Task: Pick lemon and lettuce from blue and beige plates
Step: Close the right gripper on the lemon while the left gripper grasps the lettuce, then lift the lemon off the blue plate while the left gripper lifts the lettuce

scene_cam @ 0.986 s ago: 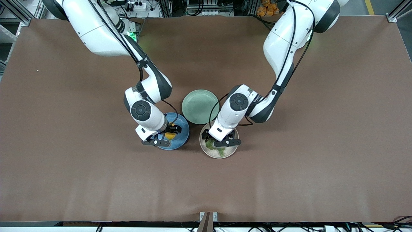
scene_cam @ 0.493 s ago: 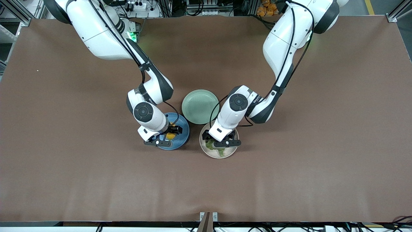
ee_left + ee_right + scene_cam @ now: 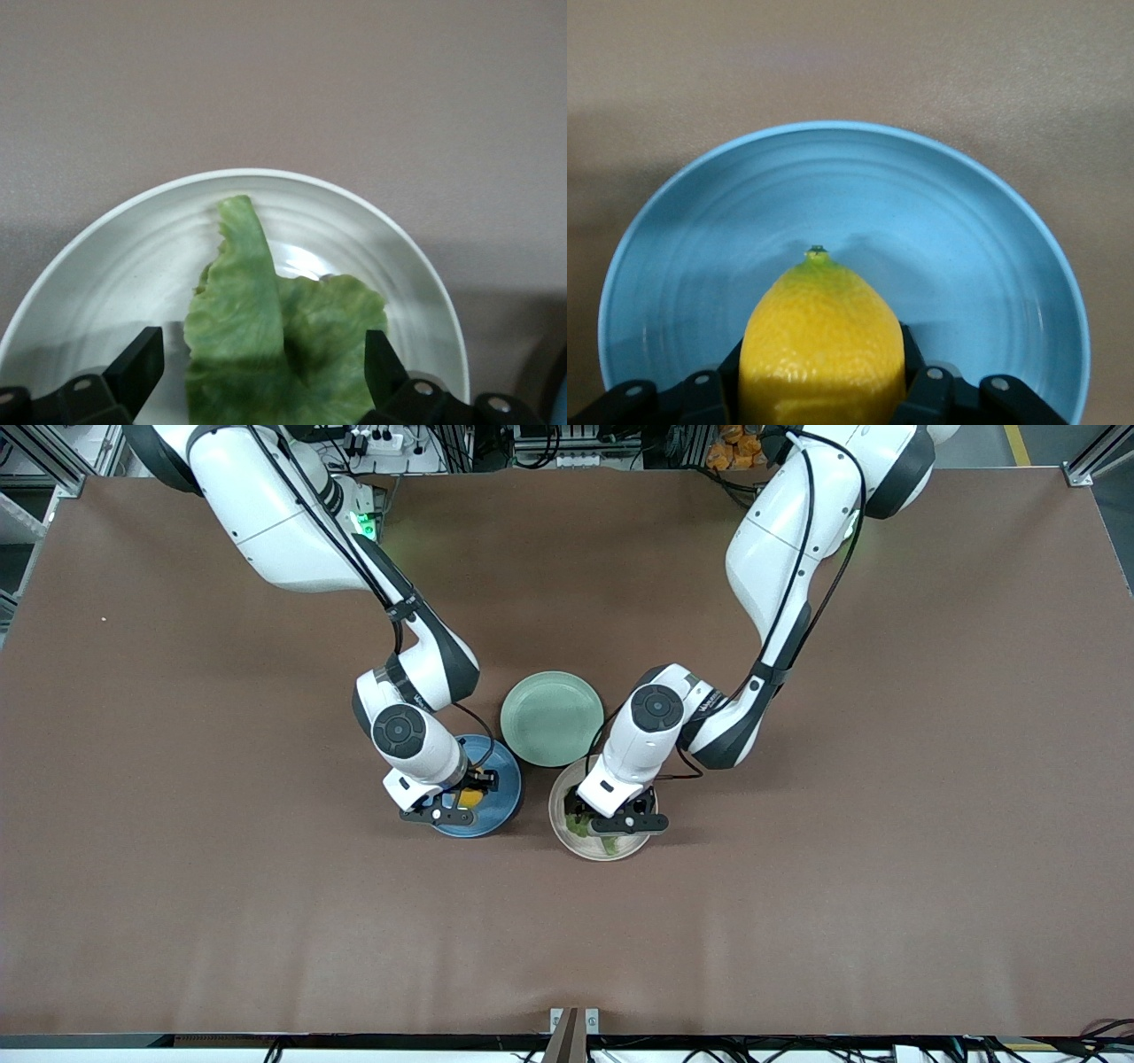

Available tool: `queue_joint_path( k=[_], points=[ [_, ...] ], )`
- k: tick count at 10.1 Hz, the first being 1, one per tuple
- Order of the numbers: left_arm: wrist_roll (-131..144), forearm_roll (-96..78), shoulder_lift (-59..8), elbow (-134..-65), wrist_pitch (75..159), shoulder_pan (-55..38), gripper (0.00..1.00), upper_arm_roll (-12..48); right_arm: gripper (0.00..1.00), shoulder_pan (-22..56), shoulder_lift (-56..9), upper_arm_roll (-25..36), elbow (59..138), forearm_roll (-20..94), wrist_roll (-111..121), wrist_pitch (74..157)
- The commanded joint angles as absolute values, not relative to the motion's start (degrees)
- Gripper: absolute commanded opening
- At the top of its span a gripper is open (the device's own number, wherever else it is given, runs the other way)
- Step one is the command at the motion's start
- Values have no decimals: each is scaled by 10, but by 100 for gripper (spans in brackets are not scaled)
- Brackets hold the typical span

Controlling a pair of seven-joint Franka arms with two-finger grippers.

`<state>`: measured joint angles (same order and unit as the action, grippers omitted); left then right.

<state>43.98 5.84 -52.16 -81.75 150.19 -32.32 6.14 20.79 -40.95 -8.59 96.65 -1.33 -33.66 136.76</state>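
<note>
— How's your light across the surface (image 3: 797,921)?
— Even and soft from overhead; you get faint shadows beside both arms and a green glow near the right arm's base.
— And your wrist views?
— Sharp, with mild sheen on the beige plate (image 3: 416,266).

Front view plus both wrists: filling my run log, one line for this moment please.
right gripper: shut on lemon, blue plate | left gripper: open, straddling lettuce, beige plate

Yellow lemon (image 3: 822,345) on blue plate (image 3: 974,239), green lettuce (image 3: 275,341) on beige plate (image 3: 133,257), mint-green plate (image 3: 551,717)
</note>
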Motion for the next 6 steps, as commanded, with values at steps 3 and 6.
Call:
queue_joint_path(
  k=[3,6],
  points=[
    [440,71,-528,-809,1506,-329,36,54,23,203,-366,-83,958,-15,-345,1313],
    [444,69,-525,-810,1505,-330,0,54,23,182,-324,-85,958,-14,-342,1262]
  ],
)
